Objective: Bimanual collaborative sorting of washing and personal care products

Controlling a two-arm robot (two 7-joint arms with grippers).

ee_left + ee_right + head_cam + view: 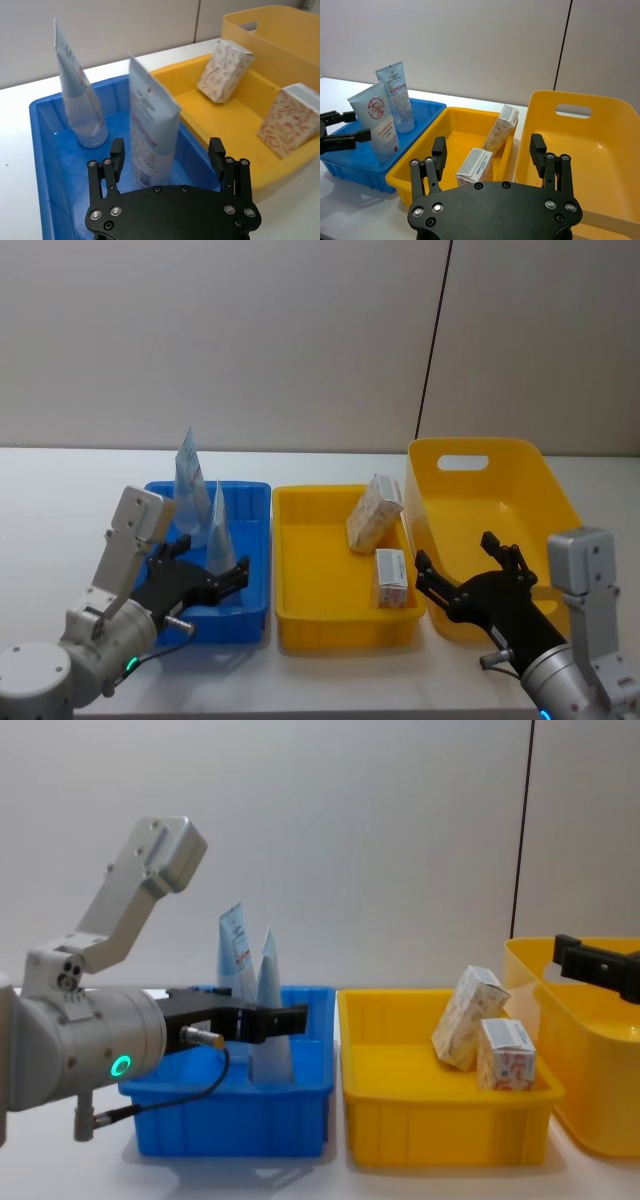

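Gaping wide, left gripper fronts the white tube; right gripper gapes empty.

In the chest view, the lower ends of the front tube and the rear tube are hidden behind the front wall of the blue bin, so their footing cannot be told. In the left wrist view, the front tube's base is covered by the black body of the left gripper. There the near carton is blurred and seemingly clipped by the edge, and its print cannot be read. The large yellow bin is cut off at the chest view's right edge.
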